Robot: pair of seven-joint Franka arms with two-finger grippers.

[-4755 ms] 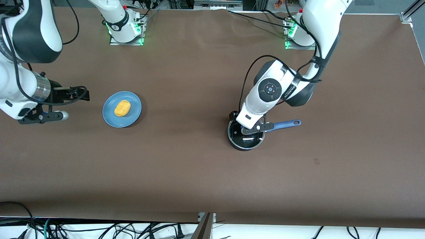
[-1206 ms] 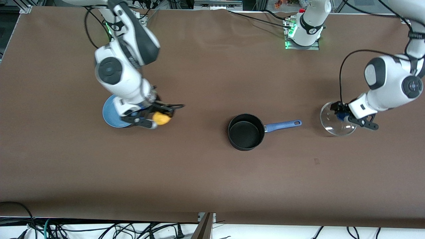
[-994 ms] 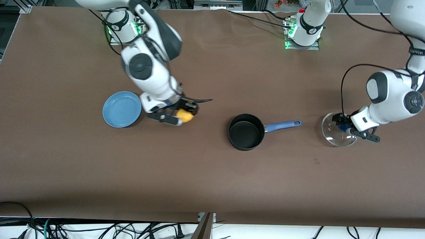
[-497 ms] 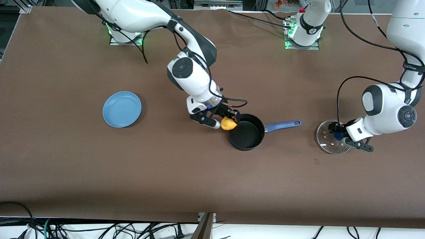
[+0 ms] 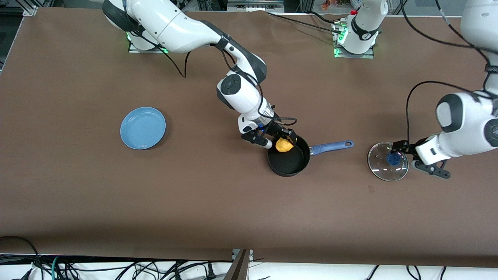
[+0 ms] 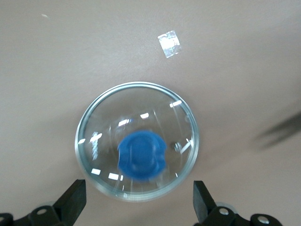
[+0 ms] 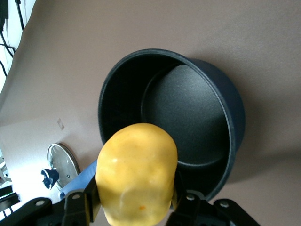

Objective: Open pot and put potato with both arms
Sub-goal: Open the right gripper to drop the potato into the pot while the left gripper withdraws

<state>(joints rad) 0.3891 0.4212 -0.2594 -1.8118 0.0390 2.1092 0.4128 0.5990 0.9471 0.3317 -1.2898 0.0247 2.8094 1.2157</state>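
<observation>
The main risk is a badly placed release. In the front view the potato (image 5: 284, 145) hangs over the part of the pot's (image 5: 288, 160) rim nearest the right arm, not over the middle. Let go from there, it could strike the rim and bounce or roll out onto the bench (image 5: 218, 202). The potato is lumpy and rounded, so I judge it could also slip in the grip if the arm jolts. A low pass could knock the light saucepan or swing it by its blue handle (image 5: 331, 146).

The right claw (image 5: 281, 140) is closed on the potato, its fingers pressed to either side of it, as the right wrist view shows with the potato (image 7: 137, 173) in front of the open, empty pot (image 7: 171, 120).

The left claw (image 5: 418, 157) is spread wide and holds nothing. It sits well above the bench, over the glass lid (image 5: 388, 161), which lies flat toward the left arm's end of the bench, well apart from the pot. In the left wrist view the two fingertips (image 6: 75, 198) stand apart from the lid (image 6: 137, 147), touching neither its rim nor its blue knob (image 6: 141, 155).

The light-blue plate (image 5: 142, 128) lies empty toward the right arm's end.
</observation>
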